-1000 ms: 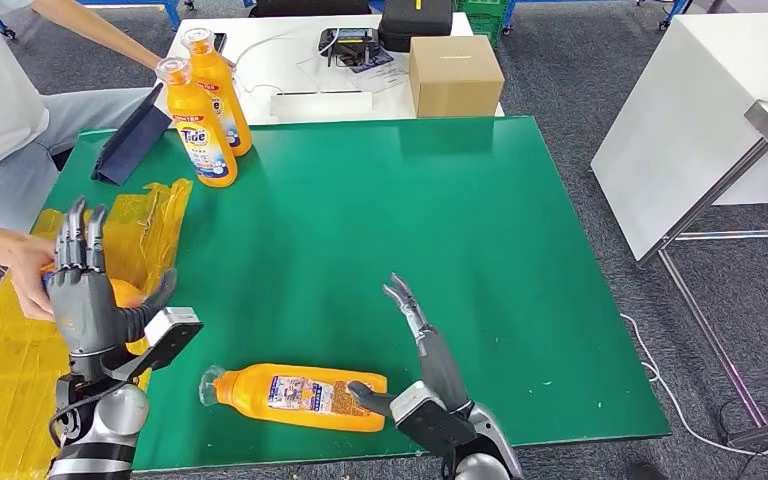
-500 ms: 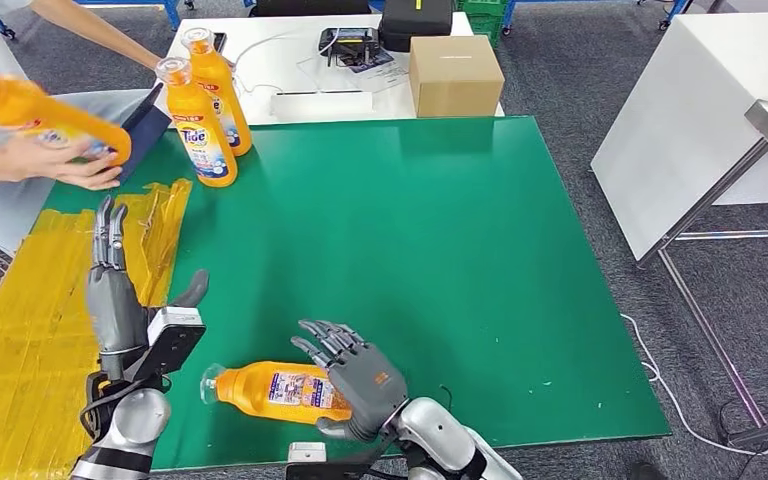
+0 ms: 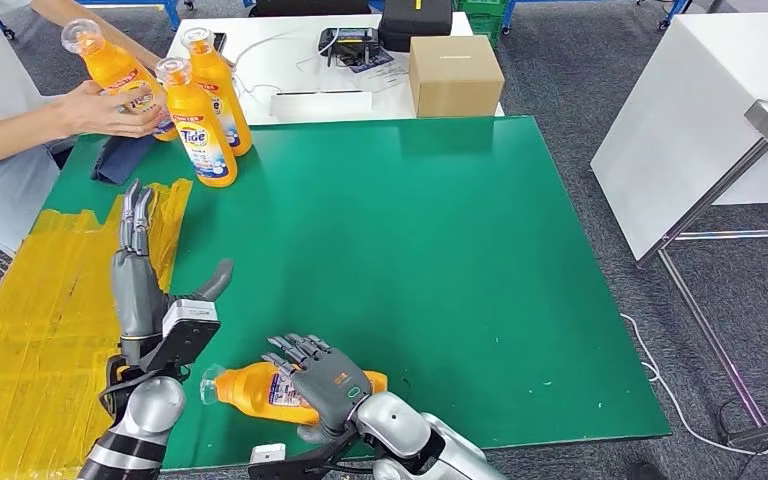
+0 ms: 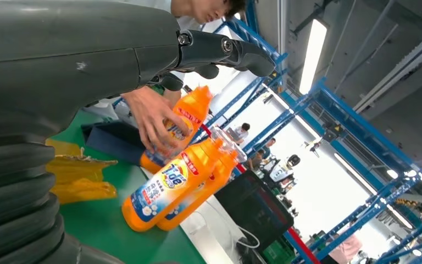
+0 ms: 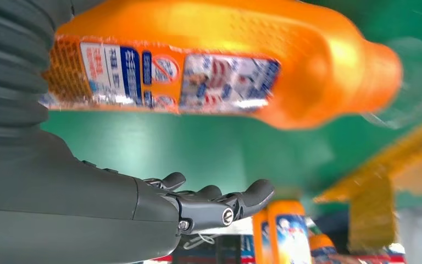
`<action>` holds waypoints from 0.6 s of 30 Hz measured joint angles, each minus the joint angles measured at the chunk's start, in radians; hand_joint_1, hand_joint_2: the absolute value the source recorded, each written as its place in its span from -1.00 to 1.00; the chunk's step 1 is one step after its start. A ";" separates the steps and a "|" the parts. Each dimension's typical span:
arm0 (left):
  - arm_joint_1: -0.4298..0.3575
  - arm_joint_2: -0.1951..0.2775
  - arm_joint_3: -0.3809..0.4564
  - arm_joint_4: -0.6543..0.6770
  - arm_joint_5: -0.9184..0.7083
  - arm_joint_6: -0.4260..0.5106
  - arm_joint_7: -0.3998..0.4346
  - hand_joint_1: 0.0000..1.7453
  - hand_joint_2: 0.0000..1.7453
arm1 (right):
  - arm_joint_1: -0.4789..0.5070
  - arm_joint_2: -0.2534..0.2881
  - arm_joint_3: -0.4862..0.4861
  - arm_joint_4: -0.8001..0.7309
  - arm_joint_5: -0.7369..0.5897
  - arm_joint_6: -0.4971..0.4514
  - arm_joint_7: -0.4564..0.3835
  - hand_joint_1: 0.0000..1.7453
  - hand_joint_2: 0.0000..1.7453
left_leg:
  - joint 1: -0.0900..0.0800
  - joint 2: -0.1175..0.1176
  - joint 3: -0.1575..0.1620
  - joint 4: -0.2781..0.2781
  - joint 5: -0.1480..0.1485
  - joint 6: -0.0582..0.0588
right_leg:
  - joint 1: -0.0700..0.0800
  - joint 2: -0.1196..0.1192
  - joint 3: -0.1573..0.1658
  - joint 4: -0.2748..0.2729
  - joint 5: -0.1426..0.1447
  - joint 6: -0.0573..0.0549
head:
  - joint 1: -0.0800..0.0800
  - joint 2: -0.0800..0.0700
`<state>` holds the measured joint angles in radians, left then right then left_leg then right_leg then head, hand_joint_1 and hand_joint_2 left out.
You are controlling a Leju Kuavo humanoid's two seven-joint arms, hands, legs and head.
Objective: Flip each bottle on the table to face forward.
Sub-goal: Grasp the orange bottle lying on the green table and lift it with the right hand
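— What does the head view give you?
— I see an orange bottle [image 3: 260, 391] lying on its side at the green tabletop's [image 3: 440, 250] near edge, clear cap left, label up. My right hand [image 3: 327, 382] lies over it, fingers spread; I can't tell if it grips. My left hand [image 3: 140, 285] is raised, fingers apart, holding nothing.
— The wrists?
— Left: two upright bottles [image 4: 181, 184], a person's hand [image 4: 153, 118] holding a third [image 4: 184, 124]. Right: the lying bottle's label, blurred.
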<state>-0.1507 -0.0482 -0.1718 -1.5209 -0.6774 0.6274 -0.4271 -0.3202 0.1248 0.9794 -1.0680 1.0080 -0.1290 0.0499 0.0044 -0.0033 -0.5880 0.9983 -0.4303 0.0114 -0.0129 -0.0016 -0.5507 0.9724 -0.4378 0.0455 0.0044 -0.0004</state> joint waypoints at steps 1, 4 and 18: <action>-0.001 0.000 -0.002 0.002 0.000 0.000 0.000 -1.00 1.00 | -0.006 0.004 0.005 0.018 0.009 0.000 0.011 -1.00 1.00 | 0.000 0.000 0.000 0.000 0.000 0.000 | 0.000 0.000 0.000 0.000 0.000 0.000 | 0.000 0.000; -0.002 -0.001 -0.004 0.006 0.003 0.000 0.000 -1.00 1.00 | -0.019 0.010 0.018 0.059 0.033 -0.002 0.035 -1.00 1.00 | 0.000 0.000 0.000 0.000 0.000 0.000 | 0.000 0.000 0.000 0.000 0.000 0.000 | 0.000 0.000; 0.014 -0.001 0.001 0.010 0.004 0.003 0.004 -1.00 1.00 | -0.030 0.002 0.049 0.089 0.170 -0.043 0.129 -1.00 1.00 | 0.000 0.000 0.000 0.000 0.000 0.000 | 0.000 0.000 0.000 0.000 0.000 0.000 | 0.000 0.000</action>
<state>-0.1362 -0.0492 -0.1705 -1.5106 -0.6729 0.6306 -0.4229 -0.3506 0.1268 1.0287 -0.9785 1.1777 -0.1720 0.1791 0.0044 -0.0034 -0.5882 0.9983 -0.4303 0.0114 -0.0130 -0.0017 -0.5507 0.9724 -0.4378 0.0455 0.0042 -0.0004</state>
